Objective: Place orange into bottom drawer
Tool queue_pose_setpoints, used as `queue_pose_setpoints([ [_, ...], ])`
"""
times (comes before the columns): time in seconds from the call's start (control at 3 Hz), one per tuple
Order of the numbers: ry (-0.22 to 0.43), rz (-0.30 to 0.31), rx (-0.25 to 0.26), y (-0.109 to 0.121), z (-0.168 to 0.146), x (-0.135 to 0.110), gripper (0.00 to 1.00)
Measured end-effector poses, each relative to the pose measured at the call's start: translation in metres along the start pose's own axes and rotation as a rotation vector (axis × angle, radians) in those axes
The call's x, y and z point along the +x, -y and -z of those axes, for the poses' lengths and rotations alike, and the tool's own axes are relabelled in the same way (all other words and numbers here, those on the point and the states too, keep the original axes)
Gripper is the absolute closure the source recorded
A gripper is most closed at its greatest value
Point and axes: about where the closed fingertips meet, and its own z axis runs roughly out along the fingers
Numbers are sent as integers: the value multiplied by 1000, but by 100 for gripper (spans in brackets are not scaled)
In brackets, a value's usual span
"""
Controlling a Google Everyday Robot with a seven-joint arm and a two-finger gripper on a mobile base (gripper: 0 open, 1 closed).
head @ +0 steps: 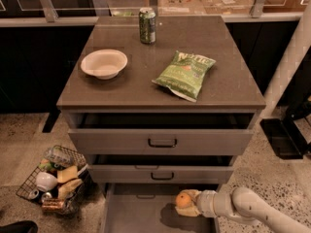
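Note:
The orange [183,200] is a small round fruit held in my gripper [187,204] at the bottom right of the camera view. The gripper is shut on it and reaches in from the right on a white arm [243,208]. It hangs just above the right part of the bottom drawer [138,212], which is pulled out and shows a flat grey floor. A shadow of the gripper lies on that floor under the fruit. The two upper drawers with dark handles [162,142] are slightly open above it.
A green soda can [147,25], a white bowl [104,63] and a green chip bag [186,74] sit on the cabinet top. A wire basket [53,179] of items stands on the floor at the left. A white post [291,57] rises at the right.

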Motion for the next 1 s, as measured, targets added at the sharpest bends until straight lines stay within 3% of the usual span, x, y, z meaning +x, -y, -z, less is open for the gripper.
queue_pose_setpoints([
  [0.33,17,2,-68,-9,-46,23,100],
  [0.67,22,2,-70,-10,-51,24,100],
  [1.0,46,-3,-87,-12,-74,41,100],
])
